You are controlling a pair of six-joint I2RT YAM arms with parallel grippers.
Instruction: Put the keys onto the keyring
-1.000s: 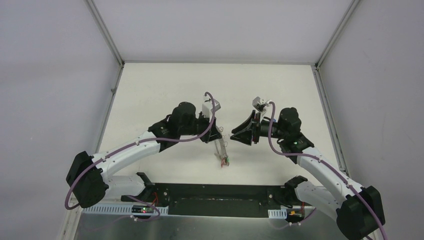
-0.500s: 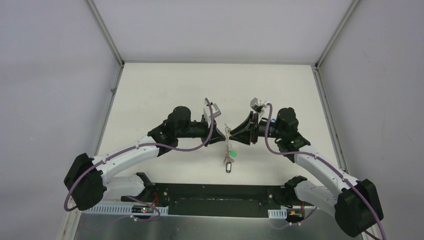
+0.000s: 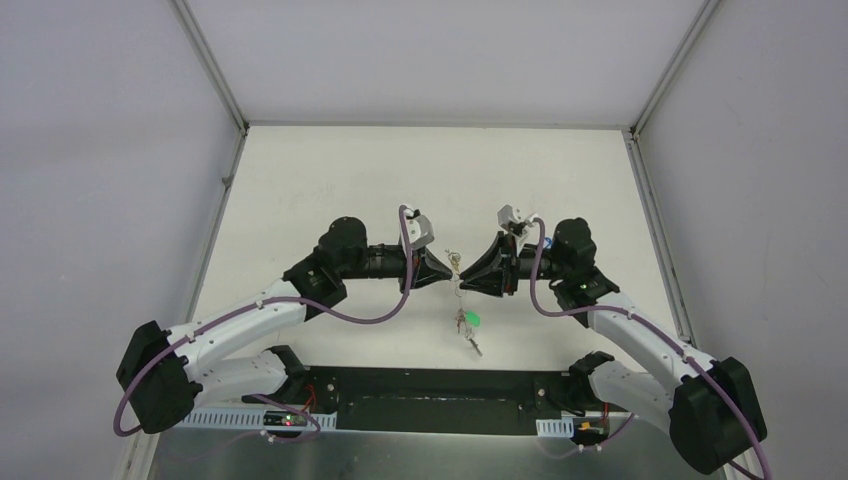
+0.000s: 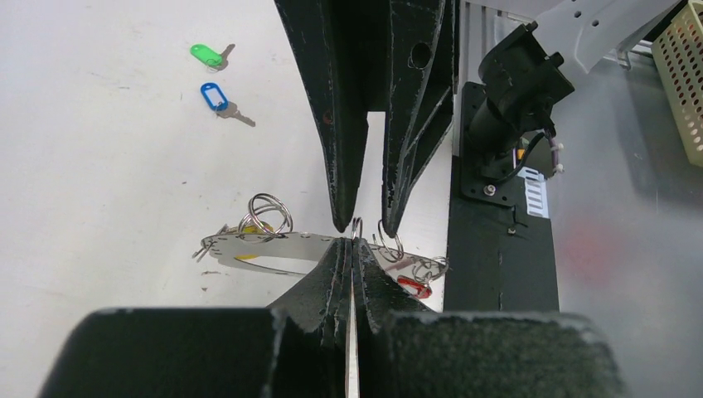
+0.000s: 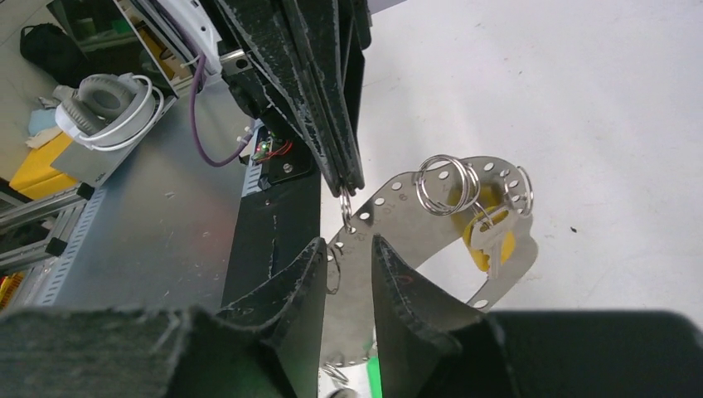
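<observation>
The keyring point(image 5: 398, 217) is a flat silvery band with small holes, hanging in the air between the two grippers point(image 3: 457, 288). My left gripper point(image 4: 352, 243) is shut on a small split ring point(image 4: 356, 225) at its upper edge; the ring pokes out between the tips. My right gripper point(image 5: 348, 242) faces it tip to tip. It is open, with both fingers on the same side of the band. Keys hang from the band on split rings: a yellow-tagged one point(image 5: 491, 236), a red tag point(image 4: 412, 287), a green tag point(image 3: 473, 320). Two loose keys lie on the table, green-tagged point(image 4: 206, 55) and blue-tagged point(image 4: 217, 95).
A black base plate point(image 3: 430, 390) runs along the near table edge under the hanging keys. Grey walls close in the white table point(image 3: 330, 180) on three sides. Headphones point(image 5: 104, 99) and a beige basket point(image 4: 684, 75) lie off the table.
The left gripper has swung up and right, carrying the keyring from below it to level with the right gripper. The right gripper has come in to meet it and its jaws have narrowed.
</observation>
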